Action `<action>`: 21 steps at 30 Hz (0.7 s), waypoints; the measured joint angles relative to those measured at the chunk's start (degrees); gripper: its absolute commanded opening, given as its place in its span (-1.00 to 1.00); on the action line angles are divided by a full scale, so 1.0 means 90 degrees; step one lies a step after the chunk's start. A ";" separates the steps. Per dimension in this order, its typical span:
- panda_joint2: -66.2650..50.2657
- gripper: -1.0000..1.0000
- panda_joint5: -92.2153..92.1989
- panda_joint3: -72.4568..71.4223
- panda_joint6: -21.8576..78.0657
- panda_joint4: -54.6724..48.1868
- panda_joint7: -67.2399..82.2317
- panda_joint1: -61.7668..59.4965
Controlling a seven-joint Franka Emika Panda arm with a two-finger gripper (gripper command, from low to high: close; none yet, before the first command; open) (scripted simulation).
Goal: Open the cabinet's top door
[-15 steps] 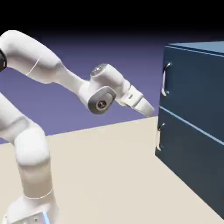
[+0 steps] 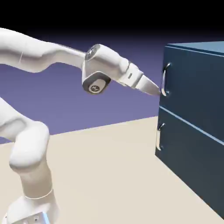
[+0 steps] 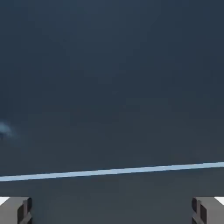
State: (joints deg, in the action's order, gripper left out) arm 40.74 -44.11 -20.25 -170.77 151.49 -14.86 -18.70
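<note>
The dark navy cabinet stands at the exterior view's right. Its top door is shut flat, with a thin curved silver handle at its left edge. My gripper has its tips right at the lower end of that handle; contact cannot be told. In the hand view the blue door panel fills the picture, a pale seam line crosses low, and the two grey fingertips sit far apart at the bottom corners with nothing between them, so the gripper is open.
The lower panel carries its own silver handle under the top one. The beige table stretches in front of the cabinet. The white arm rises from the lower left.
The hand has risen and moved right, from below the level of the top handle to right at its lower end. The door has not moved.
</note>
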 measured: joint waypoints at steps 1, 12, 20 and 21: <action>0.0051 0.00 -0.0277 -0.0127 0.0020 -0.0060 0.0173 -0.0122; 0.0609 0.00 -0.3323 -0.1526 0.0244 -0.0716 0.2079 -0.1460; 0.1014 0.00 -0.5538 -0.2543 0.0406 -0.1194 0.3465 -0.2434; 0.1065 0.00 -0.5815 -0.2670 0.0426 -0.1254 0.3638 -0.2556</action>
State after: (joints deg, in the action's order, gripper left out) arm 50.32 -96.44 -44.28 -166.94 140.21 17.88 -41.70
